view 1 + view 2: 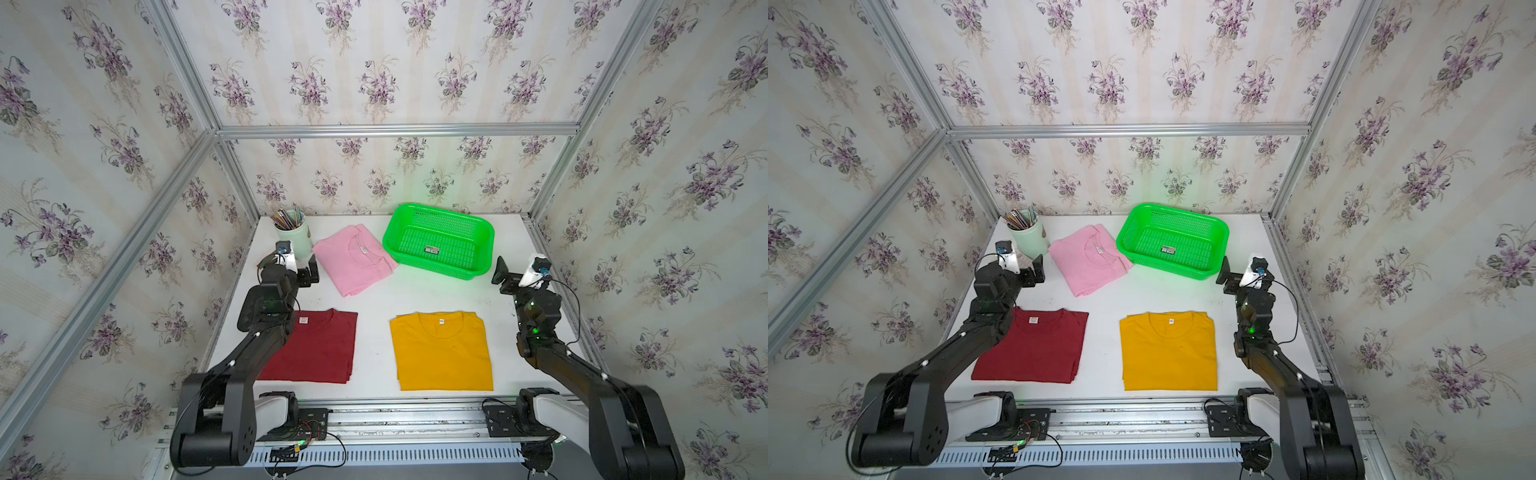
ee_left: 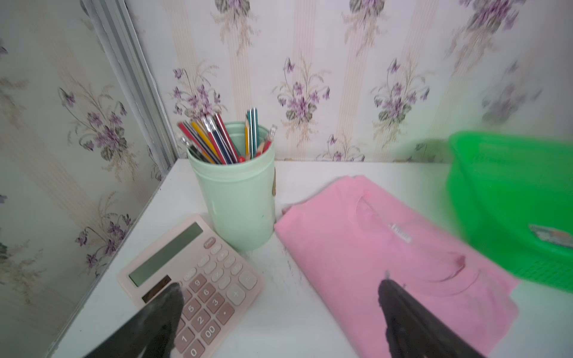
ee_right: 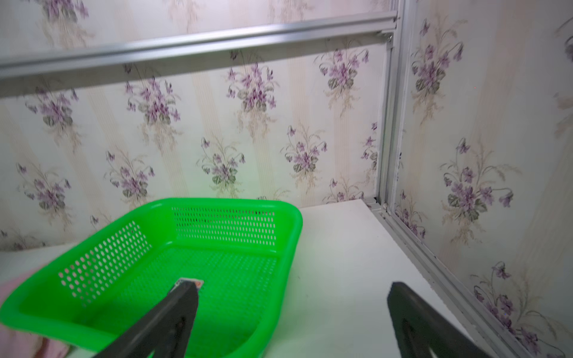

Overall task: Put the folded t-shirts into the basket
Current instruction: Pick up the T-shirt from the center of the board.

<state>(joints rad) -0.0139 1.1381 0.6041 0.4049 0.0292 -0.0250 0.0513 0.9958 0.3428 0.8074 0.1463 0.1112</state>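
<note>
Three folded t-shirts lie flat on the white table in both top views. The pink one (image 1: 353, 259) (image 1: 1088, 259) sits at the back beside the green basket (image 1: 449, 224) (image 1: 1177, 218). Nearer the front are the dark red one (image 1: 320, 349) and the mustard yellow one (image 1: 442, 353). The basket holds only a small sticker. My left gripper (image 2: 279, 285) hovers open at the left edge of the pink shirt (image 2: 387, 248), with nothing between its fingers. Just right of the basket (image 3: 223, 226), my right gripper (image 3: 293, 287) is open and holds nothing.
A mint cup of pencils (image 1: 293, 237) (image 2: 238, 201) stands at the back left corner. A pink calculator (image 2: 192, 272) lies under my left gripper. Aluminium frame posts and wallpapered walls close in the table on three sides.
</note>
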